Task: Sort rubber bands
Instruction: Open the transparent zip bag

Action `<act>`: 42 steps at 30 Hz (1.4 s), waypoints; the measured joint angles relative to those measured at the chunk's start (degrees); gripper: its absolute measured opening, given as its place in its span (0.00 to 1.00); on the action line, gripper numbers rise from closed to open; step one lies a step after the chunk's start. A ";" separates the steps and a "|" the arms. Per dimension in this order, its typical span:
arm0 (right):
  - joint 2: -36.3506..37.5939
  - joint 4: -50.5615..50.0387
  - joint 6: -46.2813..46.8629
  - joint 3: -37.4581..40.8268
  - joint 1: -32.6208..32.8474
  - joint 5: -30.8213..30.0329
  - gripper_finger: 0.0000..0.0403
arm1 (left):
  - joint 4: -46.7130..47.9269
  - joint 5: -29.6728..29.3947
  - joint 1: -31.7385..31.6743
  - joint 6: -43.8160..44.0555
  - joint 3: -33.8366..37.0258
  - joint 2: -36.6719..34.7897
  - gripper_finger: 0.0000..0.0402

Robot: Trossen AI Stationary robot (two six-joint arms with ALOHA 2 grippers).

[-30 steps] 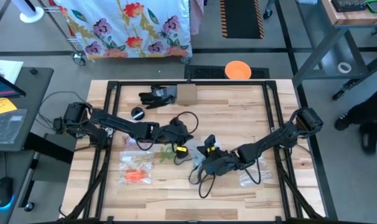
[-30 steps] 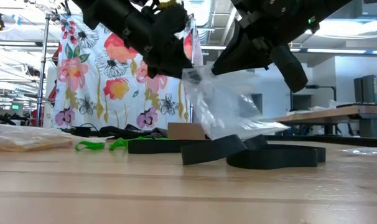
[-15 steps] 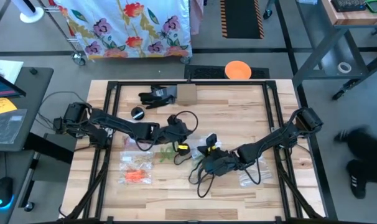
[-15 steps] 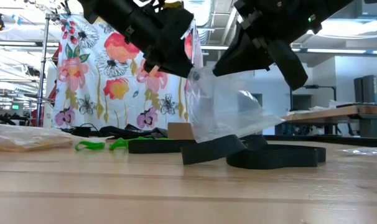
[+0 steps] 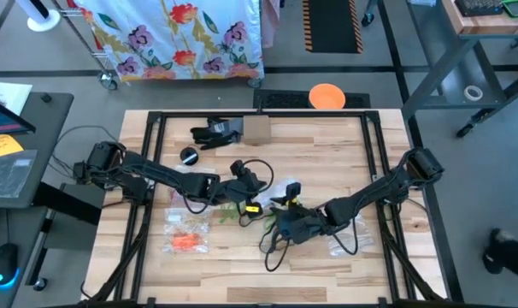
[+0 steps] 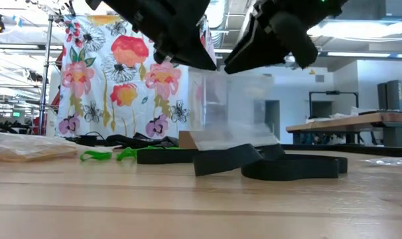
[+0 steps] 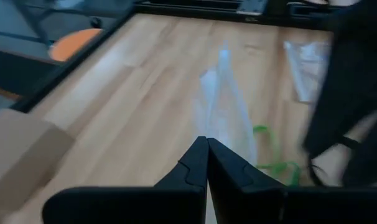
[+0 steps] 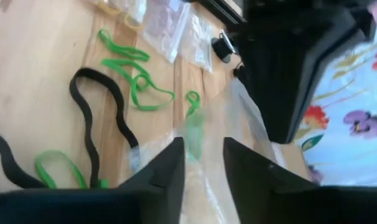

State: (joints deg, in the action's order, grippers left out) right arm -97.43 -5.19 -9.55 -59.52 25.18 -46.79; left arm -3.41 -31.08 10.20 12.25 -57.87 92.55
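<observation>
A clear plastic bag (image 6: 231, 109) hangs above the middle of the table. My left gripper (image 7: 207, 146) is shut on its top edge; it shows in the high view (image 5: 246, 181) and in the low view (image 6: 200, 61). My right gripper (image 8: 204, 152) stands open right beside it (image 5: 280, 205), with the bag's film between its fingers. Green rubber bands (image 8: 135, 87) lie loose on the wood under the grippers (image 5: 229, 211). A black band (image 8: 95, 118) lies next to them. My left gripper pinches the bag's top edge (image 7: 221, 109) between its two fingers, coming in slanted downward from the table's left. The bag hangs below the fingers, nearly upright, and its lower end (image 6: 231, 141) reaches down to the black bands on the table. My right gripper has the bag's film (image 8: 204, 134) between its parted fingers; whether a finger touches it I cannot tell.
Flat clear bags lie at the near left, one with orange bands (image 5: 188, 241), and another at the near right (image 5: 340, 244). A cardboard box (image 5: 256, 130) and a black object (image 5: 212, 133) sit at the far edge. Black rubber bands (image 5: 276, 248) lie under the right arm.
My right gripper has rolled about its own axis and its fingers have parted. The bag, earlier drawn out slantwise toward the right gripper, now hangs straight and flat below the left gripper. My left gripper has risen a little, still shut on the bag.
</observation>
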 joint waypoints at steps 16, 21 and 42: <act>10.96 -24.58 31.87 -3.62 8.34 -19.76 0.38 | -3.88 -13.38 3.40 -6.15 -0.15 0.00 0.00; 21.10 -28.99 48.38 5.31 5.48 -21.72 0.38 | -8.07 -13.93 5.84 -15.30 -0.15 0.00 0.00; 8.99 6.85 3.95 20.91 -8.90 9.53 0.38 | 6.11 -2.43 1.64 -13.41 -0.15 -0.33 0.00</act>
State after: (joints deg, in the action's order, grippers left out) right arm -88.44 1.67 -5.60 -38.61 16.27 -37.26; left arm 2.70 -33.52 11.84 -1.16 -58.02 92.23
